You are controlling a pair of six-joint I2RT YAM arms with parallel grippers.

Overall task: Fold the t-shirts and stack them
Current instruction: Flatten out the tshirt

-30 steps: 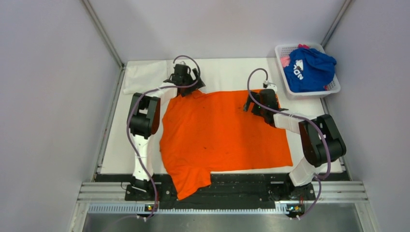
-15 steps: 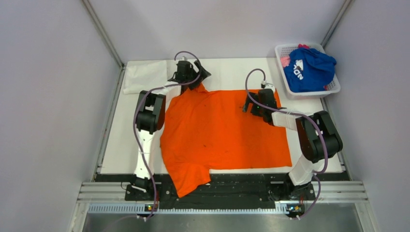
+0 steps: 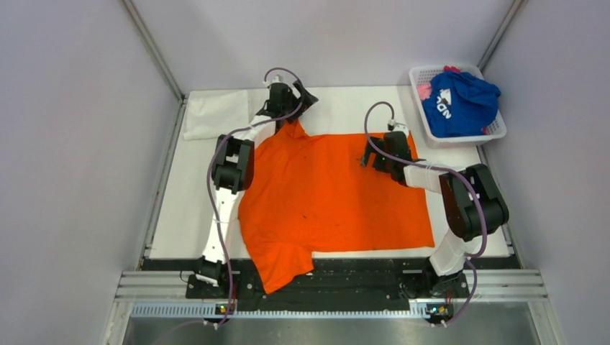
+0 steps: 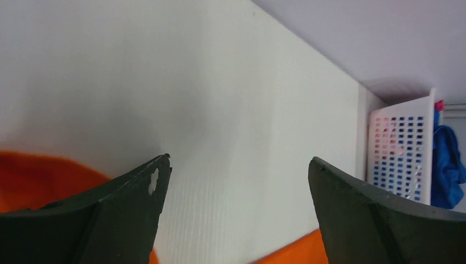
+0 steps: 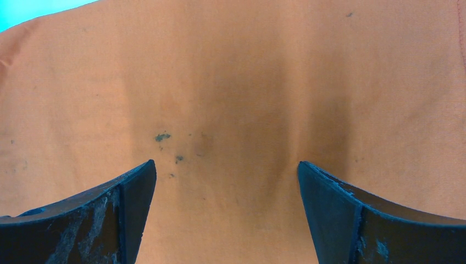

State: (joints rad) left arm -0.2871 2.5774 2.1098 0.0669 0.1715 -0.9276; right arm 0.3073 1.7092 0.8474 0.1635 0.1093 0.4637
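Left arm (image 3: 230, 165) reaching farther across than in earlier frame; left gripper (image 3: 293, 99) now hovering past far-left corner of orange t-shirt (image 3: 331, 194), over bare white table (image 3: 345, 108), jaws gaping wide, holding nothing. Orange t-shirt lying spread flat mid-table, one sleeve hanging over near edge. White basket (image 3: 496, 131) sitting at far-right corner, holding blue t-shirt (image 3: 460, 104), pink t-shirt (image 3: 424, 90) peeking out beside it. Right gripper (image 5: 226, 165) hovering over orange shirt's far-right part, jaws spread, gripping nothing.

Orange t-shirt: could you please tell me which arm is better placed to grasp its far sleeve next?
Left. The left arm has its open jaws just beyond the far sleeve of the orange t-shirt, orange cloth near their tips. The right arm has open jaws over the shirt's body, towards the hem.
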